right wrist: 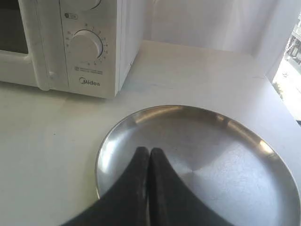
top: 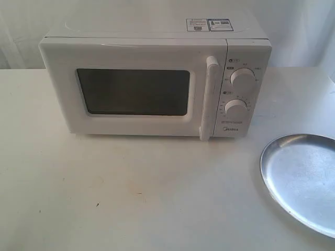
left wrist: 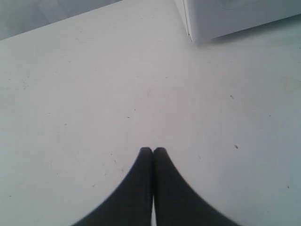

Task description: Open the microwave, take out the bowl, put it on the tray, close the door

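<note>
**Door shut, both jaws clenched**

Left gripper [left wrist: 153, 149]: jaws pressed tight together, gripping nothing, over the bare white table [left wrist: 84, 94]. A lower corner of the microwave [left wrist: 235, 19] lies ahead of it, well apart.

Exterior view, upper middle of frame: the microwave [top: 155, 49] sits square on the table. The door [top: 63, 89] is shut flush with the casing. Its window [top: 135, 92] is dark, and what lies behind it cannot be told. The tall white handle [top: 209, 99] stands upright at the door's right edge, with open table in front of it and nothing in the way.

Right of the handle are two round knobs [top: 242, 77], one above the other. Stickers [top: 208, 24] sit on the casing top, toward its right end.

Lower right of frame: the tray [top: 303, 178] lies flat on the table, cut off by the frame edge. It is near the microwave's knob side but not touching it.

Right gripper [right wrist: 149, 149]: jaws clenched on nothing, hanging over the tray's near rim.
</note>
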